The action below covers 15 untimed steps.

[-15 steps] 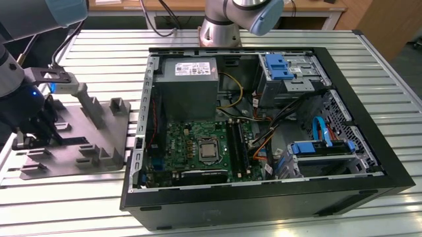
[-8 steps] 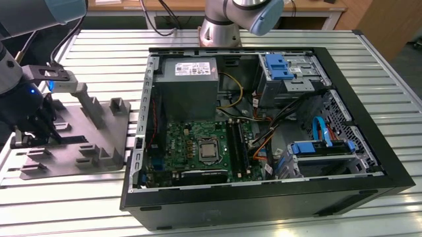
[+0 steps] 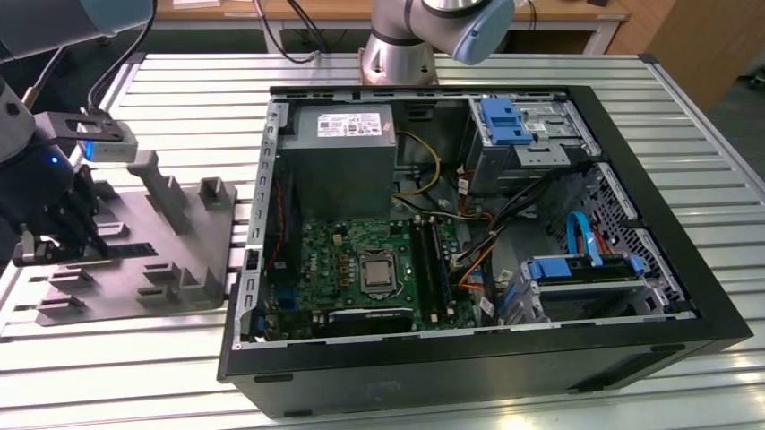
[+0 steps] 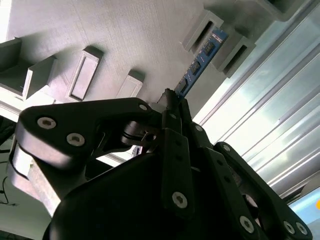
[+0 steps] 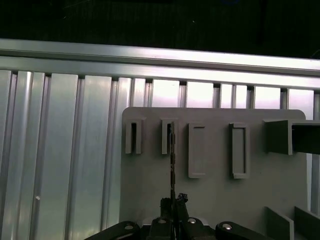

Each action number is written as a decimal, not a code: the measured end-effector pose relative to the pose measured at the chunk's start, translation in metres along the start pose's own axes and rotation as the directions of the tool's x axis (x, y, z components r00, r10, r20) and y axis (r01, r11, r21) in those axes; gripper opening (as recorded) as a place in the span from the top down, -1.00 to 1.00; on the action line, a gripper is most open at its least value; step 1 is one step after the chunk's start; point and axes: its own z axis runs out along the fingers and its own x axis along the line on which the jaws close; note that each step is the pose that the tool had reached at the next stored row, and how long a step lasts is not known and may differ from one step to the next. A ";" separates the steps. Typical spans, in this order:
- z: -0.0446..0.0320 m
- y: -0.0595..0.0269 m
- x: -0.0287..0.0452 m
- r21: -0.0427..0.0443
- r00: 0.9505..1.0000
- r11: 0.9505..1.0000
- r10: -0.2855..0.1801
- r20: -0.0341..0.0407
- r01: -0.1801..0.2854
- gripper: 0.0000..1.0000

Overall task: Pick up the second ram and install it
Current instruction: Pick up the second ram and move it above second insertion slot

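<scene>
In the gripper, the second ram (image 4: 200, 64) is thin, blue, chip-studded.

Exterior view: sheen on ribbed silver aluminium table (image 3: 179, 90) at 10 o'clock — black computer case (image 3: 478, 376) shadowed inside. Second wrist view: table glare behind black gripper (image 4: 172, 100).

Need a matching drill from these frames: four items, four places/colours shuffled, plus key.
Items:
1. second ram
2. holder tray
3. power supply box
4. motherboard

Places:
A. green, on the floor of the case
B. grey, inside the case, at the end by the arm's base
C. edge-up above the tray, gripper fingers shut on it
D. grey, on the slatted table outside the case

Pairs: 1-C, 2-D, 3-B, 4-A
</scene>
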 end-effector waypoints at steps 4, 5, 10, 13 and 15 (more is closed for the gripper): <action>-0.0033 0.0001 0.0000 0.000 1.000 1.000 0.000 0.001 0.000 0.73; -0.0041 0.0001 0.0000 0.000 1.000 1.000 0.000 0.001 0.000 0.73; -0.0082 0.0002 -0.0001 0.000 1.000 1.000 0.000 0.002 0.000 0.73; -0.0123 0.0004 -0.0001 0.000 1.000 1.000 0.000 0.002 0.000 0.73; -0.0145 0.0005 -0.0001 0.000 1.000 1.000 0.000 0.002 0.000 0.73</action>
